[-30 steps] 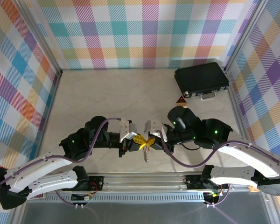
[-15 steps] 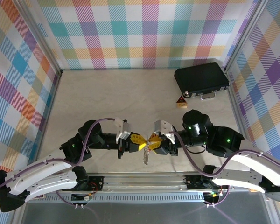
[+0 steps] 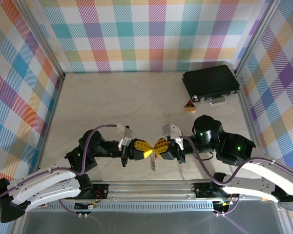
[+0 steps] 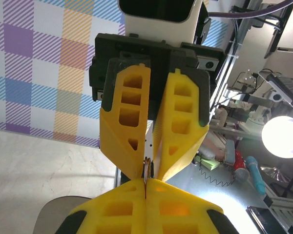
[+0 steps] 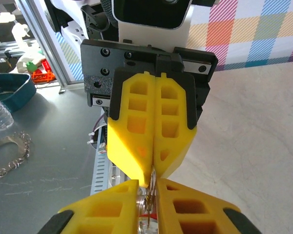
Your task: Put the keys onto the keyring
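From above, the left hand (image 3: 147, 153) and the right hand (image 3: 158, 148) meet tip to tip at lower centre; the keyring (image 3: 154, 163) dangles just under them. Left wrist view: the left hand is clenched on the keyring's thin edge. Right wrist view: the right hand's fingers (image 5: 195, 207) stand slightly apart around a silvery-red sliver (image 5: 149, 207); whether they grasp it, I cannot tell.

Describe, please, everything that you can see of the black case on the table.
The black case is a flat, rectangular, briefcase-like box with a matte, hard-looking shell. It lies closed and flat at the far right corner of the table, slightly askew. Silvery fittings show along its near edge. A small orange-brown triangular block sits just off its near left corner.
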`<state>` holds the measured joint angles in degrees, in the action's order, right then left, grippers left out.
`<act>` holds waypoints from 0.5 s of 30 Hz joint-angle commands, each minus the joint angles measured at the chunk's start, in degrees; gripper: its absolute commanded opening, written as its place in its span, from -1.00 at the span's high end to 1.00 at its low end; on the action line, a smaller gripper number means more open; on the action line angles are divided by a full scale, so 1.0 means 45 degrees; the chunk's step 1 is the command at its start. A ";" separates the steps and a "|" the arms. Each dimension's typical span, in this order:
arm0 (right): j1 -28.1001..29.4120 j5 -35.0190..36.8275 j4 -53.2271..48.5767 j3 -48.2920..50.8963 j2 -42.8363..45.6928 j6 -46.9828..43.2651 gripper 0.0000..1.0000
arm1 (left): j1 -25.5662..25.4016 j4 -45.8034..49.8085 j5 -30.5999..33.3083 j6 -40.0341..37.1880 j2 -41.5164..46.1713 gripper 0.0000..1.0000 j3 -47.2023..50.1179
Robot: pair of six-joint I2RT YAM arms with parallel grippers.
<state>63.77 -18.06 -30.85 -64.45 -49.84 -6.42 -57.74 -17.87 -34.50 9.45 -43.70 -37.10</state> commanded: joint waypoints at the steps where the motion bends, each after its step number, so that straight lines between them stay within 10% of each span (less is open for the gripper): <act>1: 0.0068 -0.0100 0.0442 0.0062 0.0021 0.0078 0.75 | -0.0100 -0.1036 -0.0170 0.0131 0.0351 1.00 0.0075; 15: 0.0068 -0.0322 0.0700 0.0199 -0.0009 0.0679 0.50 | -0.0095 -0.0728 -0.0147 0.0001 0.0522 1.00 0.0013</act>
<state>63.83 -18.11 -30.65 -64.29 -49.82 -4.86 -57.74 -18.35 -34.50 9.63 -42.57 -36.93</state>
